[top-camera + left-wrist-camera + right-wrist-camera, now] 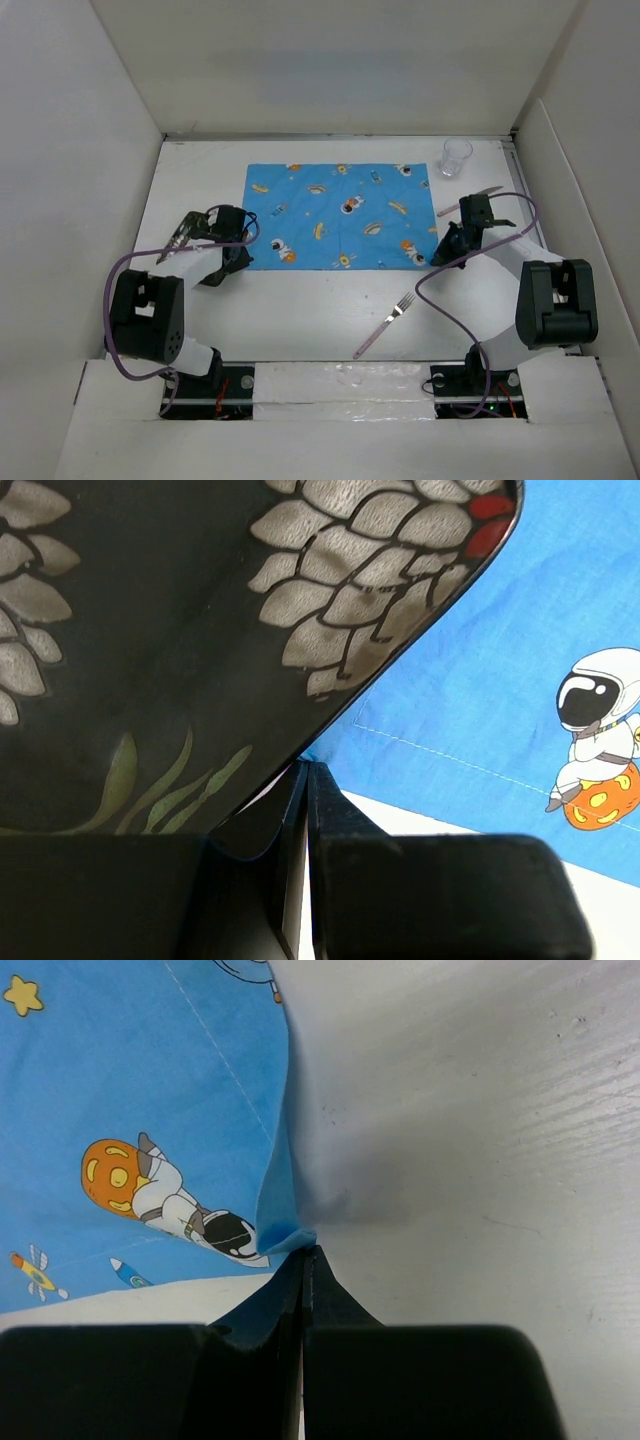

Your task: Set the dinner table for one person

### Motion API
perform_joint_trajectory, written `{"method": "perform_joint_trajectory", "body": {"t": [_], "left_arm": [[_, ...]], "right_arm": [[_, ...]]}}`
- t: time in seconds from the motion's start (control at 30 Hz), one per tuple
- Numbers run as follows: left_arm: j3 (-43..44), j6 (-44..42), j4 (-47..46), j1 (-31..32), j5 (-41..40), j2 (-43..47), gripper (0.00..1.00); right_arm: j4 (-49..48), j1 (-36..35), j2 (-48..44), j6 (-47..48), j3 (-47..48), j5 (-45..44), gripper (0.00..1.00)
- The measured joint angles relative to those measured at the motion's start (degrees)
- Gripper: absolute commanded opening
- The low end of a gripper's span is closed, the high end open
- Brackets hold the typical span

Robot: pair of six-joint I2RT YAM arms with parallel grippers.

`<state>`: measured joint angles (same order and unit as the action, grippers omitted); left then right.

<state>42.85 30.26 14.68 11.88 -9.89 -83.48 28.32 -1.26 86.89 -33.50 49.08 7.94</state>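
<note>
The white dinner table [300, 310] holds a blue cartoon-printed placemat [340, 215] in its middle. My left gripper [238, 258] is at the mat's near-left corner, shut, with blue cloth [480, 680] at its tip [305, 770]. A black plate with a grey petal pattern [186, 232] sits tilted just left of it and fills the upper left of the left wrist view [150, 630]. My right gripper [440, 255] is shut on the mat's near-right corner. The right wrist view shows the cloth [120, 1080] pinched and lifted into a fold at the tips [303, 1255].
A clear glass [456, 157] stands at the back right. A knife [490, 190] lies right of the mat, partly under my right arm. A fork with a lilac handle [385, 323] lies in front of the mat. White walls enclose the table.
</note>
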Motion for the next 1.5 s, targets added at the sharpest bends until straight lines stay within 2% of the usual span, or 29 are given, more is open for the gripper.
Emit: {"method": "perform_joint_trajectory", "body": {"t": [0.1,0.17,0.3,0.43,0.47,0.5,0.63,0.67,0.73,0.77,0.8,0.83,0.87,1.0,1.2,1.4,1.5], "left_arm": [[-0.35,0.13,0.52,0.00,0.46,0.63,0.00],[-0.39,0.26,0.90,0.00,0.92,1.20,0.06],[-0.39,0.33,1.51,0.00,1.75,2.36,0.18],[-0.39,0.33,2.45,0.00,2.43,3.76,0.35],[-0.33,0.37,2.82,0.00,2.62,4.26,0.35],[-0.02,0.33,3.56,0.02,2.95,4.66,0.36],[3.58,0.31,6.29,1.16,3.76,6.86,0.35],[4.94,0.31,6.54,1.31,4.17,7.72,0.32],[7.74,0.26,6.71,1.60,5.25,10.16,0.29],[9.07,0.26,6.67,1.66,5.62,11.63,0.18],[10.43,0.31,6.73,1.66,6.03,13.25,0.10],[11.80,0.28,6.91,1.66,6.29,14.75,0.04],[12.63,0.07,7.02,1.66,6.47,15.52,0.00],[17.49,0.57,7.89,1.92,6.82,20.35,0.00],[23.06,3.30,14.99,1.97,6.75,24.85,0.00],[35.08,5.46,23.82,2.01,7.06,30.36,0.16],[37.77,6.12,25.88,2.01,9.18,35.47,0.23]], "right_arm": [[0.48,0.00,0.00,0.13,-0.39,-0.20,0.00],[0.61,0.00,0.00,0.17,-0.39,-0.46,0.04],[1.33,-0.24,-0.17,0.33,-0.39,-0.79,0.23],[2.21,-0.35,-1.05,0.44,-0.37,-1.31,0.36],[3.10,-0.35,-1.99,0.48,-0.17,-1.53,0.40],[3.96,-0.33,-2.54,0.50,0.26,-1.55,0.47],[7.17,-0.63,-5.62,0.28,4.09,-1.62,0.57],[7.63,-0.94,-6.64,0.20,5.31,-1.64,0.56],[8.37,-2.08,-8.76,0.15,7.93,-1.51,0.39],[8.33,-3.08,-9.79,-0.13,9.20,-1.36,0.29],[8.24,-4.26,-10.69,-0.46,10.34,-0.98,0.08],[8.07,-5.77,-11.39,-0.87,11.34,-0.39,0.00],[7.58,-7.48,-11.82,-1.55,12.07,0.11,0.00],[3.58,-17.44,-11.28,-5.22,14.14,2.27,0.00],[-6.27,-32.83,0.26,-10.27,21.75,5.68,0.00],[-16.41,-44.33,13.94,-15.63,28.15,7.32,0.00],[-18.60,-50.03,20.39,-19.08,32.61,5.99,0.00]]}}
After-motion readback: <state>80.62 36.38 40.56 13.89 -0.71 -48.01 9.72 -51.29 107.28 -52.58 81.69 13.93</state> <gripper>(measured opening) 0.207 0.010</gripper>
